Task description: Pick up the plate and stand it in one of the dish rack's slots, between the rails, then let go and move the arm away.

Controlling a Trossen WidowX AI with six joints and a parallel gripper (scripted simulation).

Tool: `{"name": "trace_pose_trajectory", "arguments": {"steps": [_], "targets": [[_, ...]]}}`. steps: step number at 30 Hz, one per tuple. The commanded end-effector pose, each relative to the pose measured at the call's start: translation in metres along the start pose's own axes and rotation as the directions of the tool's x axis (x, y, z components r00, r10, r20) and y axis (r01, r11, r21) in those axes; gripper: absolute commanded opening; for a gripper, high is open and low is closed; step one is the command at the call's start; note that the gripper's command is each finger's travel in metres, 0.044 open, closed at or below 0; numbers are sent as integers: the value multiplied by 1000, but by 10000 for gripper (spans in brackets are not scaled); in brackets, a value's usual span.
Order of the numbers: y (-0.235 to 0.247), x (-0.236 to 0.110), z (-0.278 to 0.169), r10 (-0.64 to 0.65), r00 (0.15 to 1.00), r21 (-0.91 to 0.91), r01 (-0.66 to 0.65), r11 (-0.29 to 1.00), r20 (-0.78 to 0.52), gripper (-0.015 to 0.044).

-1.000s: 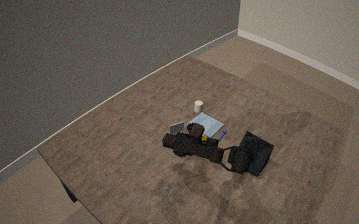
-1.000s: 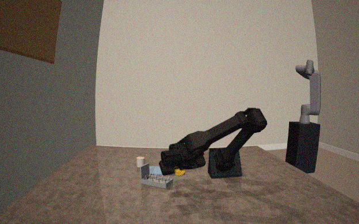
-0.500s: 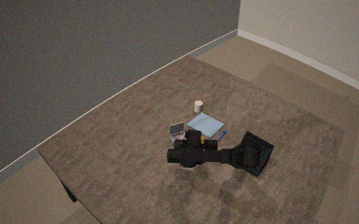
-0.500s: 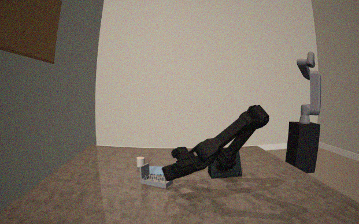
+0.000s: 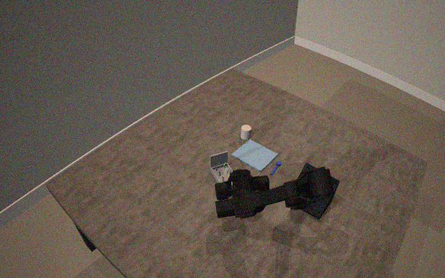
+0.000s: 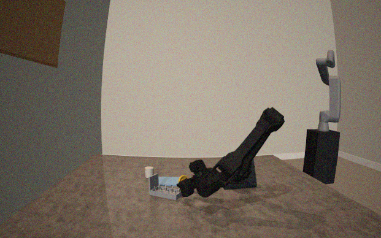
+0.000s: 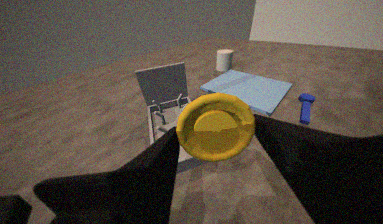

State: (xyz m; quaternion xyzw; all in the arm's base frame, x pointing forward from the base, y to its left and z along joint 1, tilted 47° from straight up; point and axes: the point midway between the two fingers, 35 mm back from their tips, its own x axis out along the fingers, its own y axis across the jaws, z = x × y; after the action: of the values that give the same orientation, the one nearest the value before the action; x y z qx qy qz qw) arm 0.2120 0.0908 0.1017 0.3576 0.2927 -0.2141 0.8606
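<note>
brown mottled table [image 5: 155, 200] fills the corner of a bare room, grey wall on one side and pale wall on the other. on it sit a small grey dish rack [image 7: 164, 107], a light blue cloth [image 7: 249, 90], a white cup [image 7: 224, 60] and a little blue tool [image 7: 306, 106].

the black arm [image 6: 249, 147] is folded down low over the table, reaching towards the rack. the gripper [image 7: 215, 140] is clamped on the yellow plate [image 7: 215, 126], the two dark fingers pressing its rim from either side. in the wrist view the plate stands on edge, its hollow face towards the camera, and it hangs just in front of the rack's near end. in the side view a sliver of yellow shows at the gripper, close beside the rack and low over the table; whether the plate touches the rack cannot be made out.

judging by this, the pick-up is done and the plate is already turned upright and brought to the rack. what remains is to line its edge up with a gap between the rails, lower it in, release it and pull the arm away.
</note>
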Motion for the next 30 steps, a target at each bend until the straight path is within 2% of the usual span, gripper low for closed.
{"name": "trace_pose_trajectory", "arguments": {"steps": [1,15,30], "targets": [[2,-6,-1,79,995,3,-79,997,55,0],[9,-26,-3,289,939,23,-298,954,184,0],[12,-17,-2,287,941,20,-295,955,180,0]]}}
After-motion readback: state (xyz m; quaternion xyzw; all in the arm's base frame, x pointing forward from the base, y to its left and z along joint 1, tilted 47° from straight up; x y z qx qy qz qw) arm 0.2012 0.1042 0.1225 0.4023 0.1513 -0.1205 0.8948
